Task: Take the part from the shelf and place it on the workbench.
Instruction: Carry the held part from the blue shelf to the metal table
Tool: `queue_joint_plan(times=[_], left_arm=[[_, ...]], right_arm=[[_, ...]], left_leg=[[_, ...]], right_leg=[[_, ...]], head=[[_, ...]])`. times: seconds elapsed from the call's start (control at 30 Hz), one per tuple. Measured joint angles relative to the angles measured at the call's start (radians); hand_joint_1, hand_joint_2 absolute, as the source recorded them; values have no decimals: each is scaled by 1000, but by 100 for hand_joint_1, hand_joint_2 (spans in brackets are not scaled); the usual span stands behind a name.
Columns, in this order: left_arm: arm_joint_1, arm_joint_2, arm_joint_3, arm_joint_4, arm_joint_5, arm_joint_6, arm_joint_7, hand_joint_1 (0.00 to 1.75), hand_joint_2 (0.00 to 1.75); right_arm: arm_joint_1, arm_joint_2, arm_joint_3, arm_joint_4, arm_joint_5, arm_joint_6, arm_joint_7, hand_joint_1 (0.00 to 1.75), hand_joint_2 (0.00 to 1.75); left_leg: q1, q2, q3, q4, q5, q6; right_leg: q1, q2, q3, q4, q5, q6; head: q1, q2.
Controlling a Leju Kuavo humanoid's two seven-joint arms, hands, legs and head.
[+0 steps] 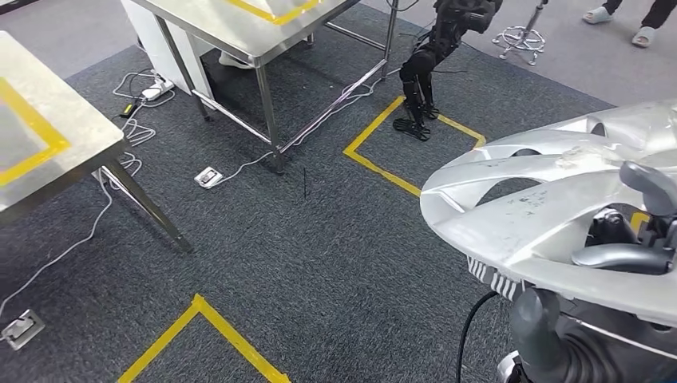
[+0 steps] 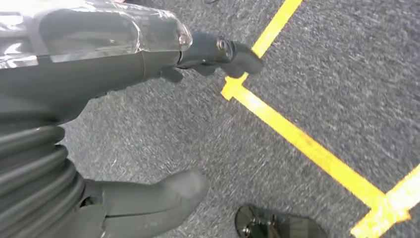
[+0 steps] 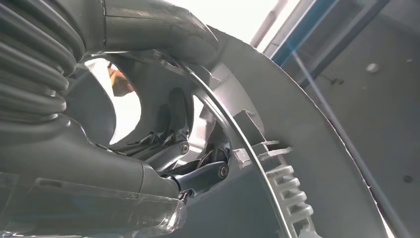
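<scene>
The part is a silver wheel cover [image 1: 543, 199], held up at the right of the head view above the carpet. My right hand [image 1: 639, 235] grips it, dark fingers reaching through one of its openings and a finger lying across the face. Close up, the right hand [image 3: 148, 168] clamps the wheel cover's rim [image 3: 297, 148], with white clips along its back edge. My left hand [image 2: 99, 74] hangs over the carpet holding nothing, its fingers [image 2: 223, 52] stretched out and well apart from the thumb [image 2: 168, 193].
One steel table [image 1: 48, 128] with yellow tape on top stands at the left, another steel table [image 1: 247, 28] at the back. A small black robot [image 1: 419, 80] stands by a yellow floor square [image 1: 383, 171]. Cables and a power strip [image 1: 156, 89] lie underneath. A person's feet [image 1: 615, 14] are far right.
</scene>
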Motion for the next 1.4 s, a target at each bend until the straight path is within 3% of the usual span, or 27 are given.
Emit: queue_joint_plan(times=[0.07,0.1,0.13,0.17,0.23,0.27,0.33,0.4,0.43,0.5,0.57,0.63,0.67,0.7,0.73,0.8,0.87,0.93,1.0,1.07,1.13,1.2,1.23,1.27,1.3,1.33,1.4], left_arm=[[1,4,0,0,-4,0,-10,0,175],[0,5,0,0,-5,0,-13,0,175],[-1,6,0,1,-6,0,-15,0,175],[-1,8,0,1,-6,0,-19,0,175],[1,11,0,1,-7,1,-35,0,175],[1,13,0,1,-7,1,-48,0,175],[0,18,1,1,-7,2,-70,0,175],[-1,20,1,1,-7,2,-79,0,175],[-1,21,1,1,-7,2,-77,0,175],[0,21,0,1,-7,0,-63,0,175],[-2,21,0,1,-7,-1,-51,0,175],[-4,20,0,1,-8,-2,-47,0,175],[-4,20,0,1,-8,-2,-45,0,175],[-4,19,0,1,-8,-3,-45,0,175],[-4,19,0,1,-8,-3,-44,0,175],[-3,18,1,1,-7,-3,-43,0,175],[-4,13,1,1,-7,-2,-43,0,175],[-4,9,1,1,-7,-2,-43,0,175],[-1,9,1,1,-7,-2,-43,0,175],[3,10,1,1,-7,-2,-43,0,175],[2,10,0,1,-7,-2,-45,0,175],[0,10,0,1,-7,-2,-47,0,175],[1,10,1,1,-7,-2,-48,0,175],[2,10,1,1,-7,-2,-49,0,175],[2,10,1,1,-7,-2,-51,0,175],[2,10,1,1,-7,-2,-53,0,175],[0,7,1,1,-7,-2,-54,0,175]], right_arm=[[0,2,0,1,-1,-1,-7,175,175],[1,3,1,2,-1,-2,-9,175,175],[3,4,1,2,-2,-2,-10,175,175],[6,5,1,3,-5,-3,-13,175,175],[10,7,1,6,-16,-3,-22,175,175],[11,8,2,8,-22,-3,-26,175,175],[12,10,2,12,-26,-3,-31,175,175],[14,10,3,14,-27,-3,-35,175,175],[16,10,4,15,-27,-3,-36,175,175],[20,11,5,16,-24,-3,-37,175,175],[24,12,6,17,-21,-3,-38,175,175],[31,14,5,17,-19,-3,-39,175,175],[33,14,6,17,-19,-4,-39,175,175],[35,14,6,17,-19,-4,-39,175,175],[37,15,6,18,-19,-4,-38,175,175],[38,15,5,19,-19,-4,-37,175,175],[38,15,5,19,-19,-4,-36,175,175],[37,15,5,19,-19,-4,-36,175,175],[33,15,5,19,-19,-4,-36,175,175],[31,15,5,18,-19,-4,-36,175,175],[31,15,5,18,-18,-5,-35,175,175],[31,15,5,17,-18,-5,-35,175,175],[30,15,6,18,-18,-5,-34,175,175],[30,15,6,18,-19,-4,-32,175,175],[29,15,6,19,-20,-4,-30,175,175],[27,15,6,19,-20,-3,-28,175,175],[22,15,5,19,-21,0,-23,175,175]], left_leg=[[-5,53,-17,32,-28,-9],[-4,88,-37,77,-58,-13],[-1,107,-62,133,-91,-18],[5,112,-87,191,-118,-24],[14,113,-98,230,-120,-34],[17,118,-77,197,-97,-38],[17,160,-5,74,-44,-40],[11,197,36,-2,-25,-27],[6,199,37,-9,-28,-17],[6,178,33,-12,-23,-1],[10,154,32,-16,-17,11],[10,128,30,-17,-12,19],[9,114,29,-17,-11,22],[7,100,28,-17,-10,24],[5,85,28,-17,-9,25],[2,53,30,-17,-7,26],[0,25,30,-16,-5,23],[2,3,22,-16,1,14],[5,-13,14,-17,7,3],[0,34,-1,7,-13,-7],[1,99,-43,99,-73,-17],[11,111,-93,212,-124,-27],[16,111,-102,236,-126,-31],[19,114,-93,225,-110,-35],[21,122,-65,177,-80,-39],[21,148,-29,111,-53,-41],[15,191,24,12,-23,-32]], right_leg=[[-4,-26,9,-23,13,-2],[-6,-40,12,-30,18,-2],[-6,-52,12,-33,19,-4],[-6,-66,12,-32,19,-5],[-7,-92,12,-30,16,-1],[-9,-104,12,-28,14,2],[-9,-125,12,-20,7,14],[-6,-140,13,-11,-1,26],[-5,-147,14,-10,-2,32],[-8,-158,15,-9,-5,41],[-13,-127,3,25,-37,51],[-17,-75,-43,137,-101,58],[-17,-62,-74,205,-130,58],[-17,-56,-98,254,-144,58],[-16,-53,-107,271,-138,56],[-15,-41,-78,195,-73,44],[-15,-1,-26,68,-9,26],[-13,22,0,7,5,16],[-15,4,5,-9,7,14],[-19,-20,13,-29,18,12],[-18,-45,17,-40,24,9],[-17,-73,16,-39,23,8],[-17,-86,16,-37,22,10],[-18,-98,16,-35,20,13],[-19,-109,16,-31,16,17],[-20,-119,17,-26,12,23],[-16,-136,16,-14,2,36]], head=[[-9,0],[-16,0],[-24,0],[-31,0],[-39,0],[-42,0],[-46,0],[-47,0],[-46,0],[-44,0],[-38,0],[-26,0],[-21,0],[-17,0],[-13,0],[-6,0],[-3,0],[-2,0],[-2,0],[-9,0],[-23,0],[-36,0],[-39,0],[-42,0],[-44,0],[-46,0],[-50,0]])
